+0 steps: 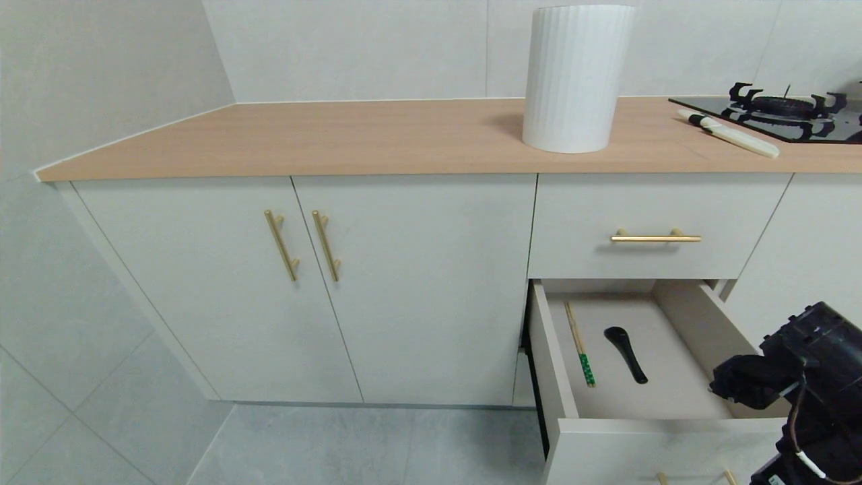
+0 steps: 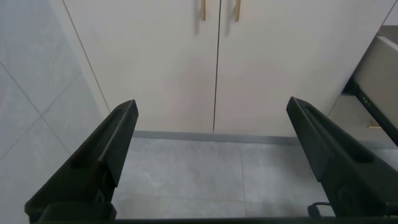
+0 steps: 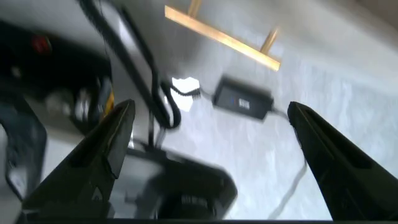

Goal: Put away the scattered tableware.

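Chopsticks (image 1: 580, 347) and black spoon (image 1: 626, 353) lie in the open drawer (image 1: 640, 426). My left gripper (image 2: 211, 104) and right gripper (image 3: 211, 109) gape empty; I'd shut it next.

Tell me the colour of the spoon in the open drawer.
The spoon is black; head view shows it best.

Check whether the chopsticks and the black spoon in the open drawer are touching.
Apart. The head view shows a strip of bare drawer floor running between the chopsticks and the black spoon along their whole length.
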### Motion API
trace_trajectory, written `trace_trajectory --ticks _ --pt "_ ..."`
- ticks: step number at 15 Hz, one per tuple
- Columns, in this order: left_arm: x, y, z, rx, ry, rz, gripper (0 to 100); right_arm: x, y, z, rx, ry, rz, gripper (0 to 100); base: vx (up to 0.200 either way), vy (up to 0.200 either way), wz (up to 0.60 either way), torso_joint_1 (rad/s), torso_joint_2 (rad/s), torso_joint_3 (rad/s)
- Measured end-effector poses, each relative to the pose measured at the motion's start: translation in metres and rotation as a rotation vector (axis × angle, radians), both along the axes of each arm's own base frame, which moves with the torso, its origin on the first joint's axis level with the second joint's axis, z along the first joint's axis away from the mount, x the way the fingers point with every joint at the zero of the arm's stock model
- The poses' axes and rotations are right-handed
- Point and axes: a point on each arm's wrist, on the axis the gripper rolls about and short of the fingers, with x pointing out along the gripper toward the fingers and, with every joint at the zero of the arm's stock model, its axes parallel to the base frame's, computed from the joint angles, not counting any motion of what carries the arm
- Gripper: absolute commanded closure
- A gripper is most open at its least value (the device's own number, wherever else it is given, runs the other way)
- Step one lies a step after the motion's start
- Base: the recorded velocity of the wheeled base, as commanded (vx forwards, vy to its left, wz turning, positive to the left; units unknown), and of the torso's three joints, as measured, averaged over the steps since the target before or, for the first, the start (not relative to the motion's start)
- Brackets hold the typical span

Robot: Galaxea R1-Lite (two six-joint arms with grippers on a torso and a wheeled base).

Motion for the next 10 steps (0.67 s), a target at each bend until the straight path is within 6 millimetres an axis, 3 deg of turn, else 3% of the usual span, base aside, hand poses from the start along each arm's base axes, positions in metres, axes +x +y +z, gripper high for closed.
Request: trace_trajectory --ticks 3,10 --pt "0.0 0.0 0.0 0.0 0.0 0.0 0 0.006 0.005 -0.004 -0.021 0.054 -0.017 0 0.0 0.0 0.0 0.0 0.0 0.0" --pt "0.0 0.0 0.0 0.0 0.0 -0.001 0 0.051 0.018 -0.019 -0.001 0.104 -0.259 0 0.0 0.0 0.0 0.0 0.0 0.0"
